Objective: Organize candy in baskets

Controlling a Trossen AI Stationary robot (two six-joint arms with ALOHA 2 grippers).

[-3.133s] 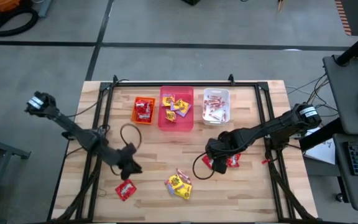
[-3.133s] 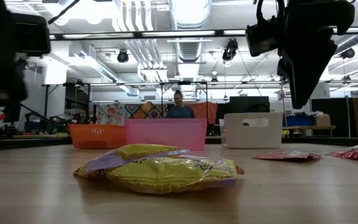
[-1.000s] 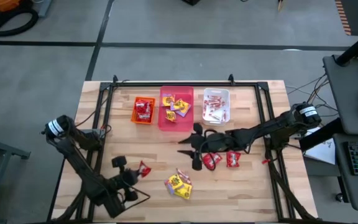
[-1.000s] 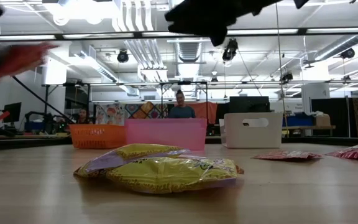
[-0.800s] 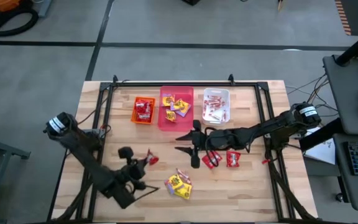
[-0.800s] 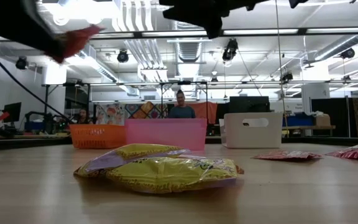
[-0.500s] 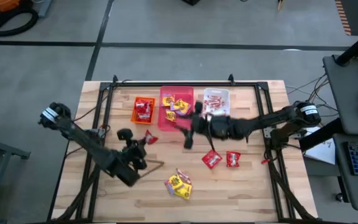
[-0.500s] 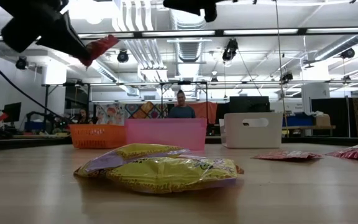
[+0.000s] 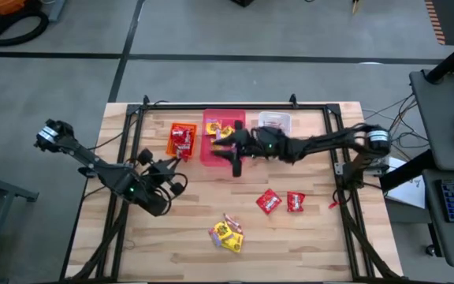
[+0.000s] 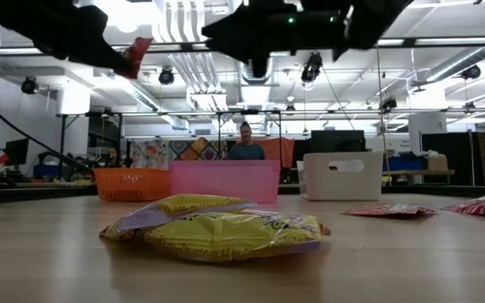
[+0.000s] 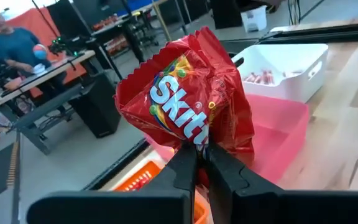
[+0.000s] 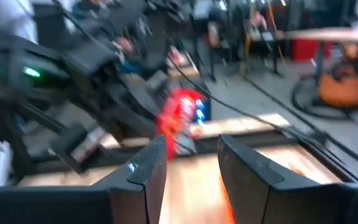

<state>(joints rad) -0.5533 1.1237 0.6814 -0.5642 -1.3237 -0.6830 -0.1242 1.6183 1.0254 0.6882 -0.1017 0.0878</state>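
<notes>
My left gripper [image 9: 173, 160] is shut on a red candy packet [image 11: 188, 106] and holds it in the air just near of the orange basket [image 9: 182, 140], which has red packets in it. My right gripper [image 9: 230, 151] hangs open and empty over the near edge of the pink basket [image 9: 221, 126], which holds yellow packets. The right arm partly covers the white basket [image 9: 275, 121]. Two red packets [image 9: 269, 201] [image 9: 295, 201] and a pile of yellow packets [image 9: 227, 234] lie flat on the table. My left gripper pinches the red packet by its crumpled lower edge [image 11: 199, 144] between its two fingers. The fingers come nearly level from the table's near left. The packet stands up beyond the fingertips, lifted clear of the table, as the low view shows [image 10: 133, 52].
The three baskets stand in a row at the table's far edge. A black frame [image 9: 132, 126] runs along the table's sides and back. Bare wood lies between the baskets and the loose packets. People sit in the room beyond the table.
My left gripper has carried the red packet up from the near left part of the table toward the far edge, up to the orange basket, turning as it went. My right gripper has swung from above the two red packets toward the far left, over the pink basket.
</notes>
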